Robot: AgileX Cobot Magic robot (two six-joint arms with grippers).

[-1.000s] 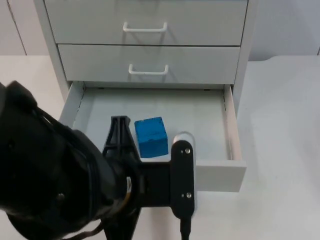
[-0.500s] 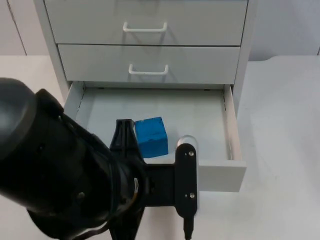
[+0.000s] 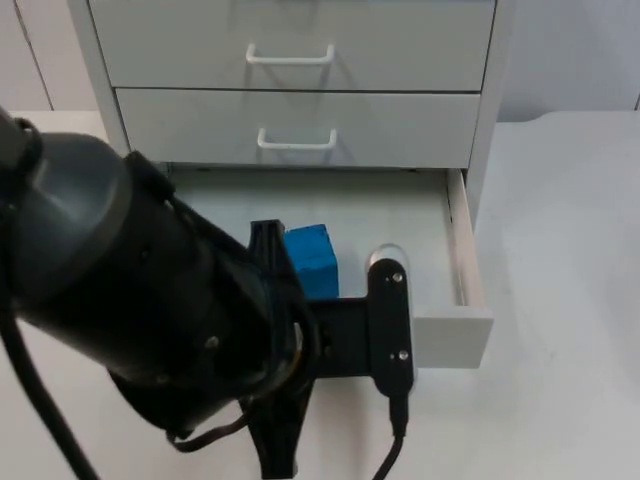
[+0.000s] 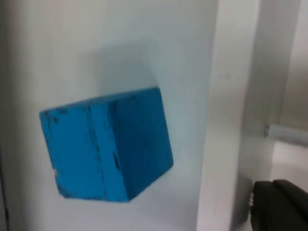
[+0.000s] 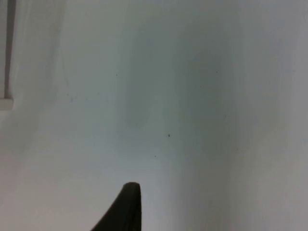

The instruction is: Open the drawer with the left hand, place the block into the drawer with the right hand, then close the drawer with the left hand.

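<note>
A blue block (image 3: 312,258) lies on the floor of the cabinet's open bottom drawer (image 3: 462,260), close behind the drawer's front panel (image 3: 452,337). My left arm reaches over the front left of the drawer, and my left gripper (image 3: 268,242) stands in front of the block, outside the front panel. In the left wrist view the block (image 4: 108,144) shows scuffed blue faces beside the white front panel (image 4: 226,96), with the drawer's handle (image 4: 288,135) past it. My right gripper (image 5: 124,208) waits above bare white table.
The white cabinet (image 3: 490,110) stands at the back with two shut drawers, each with a white handle (image 3: 296,141). Bare table (image 3: 565,260) lies to the right of the drawer. My left arm's bulk hides the drawer's left side and the table in front.
My left arm has moved forward and to the right over the drawer. The drawer's front panel has slid a little way back toward the cabinet. The block stays inside.
</note>
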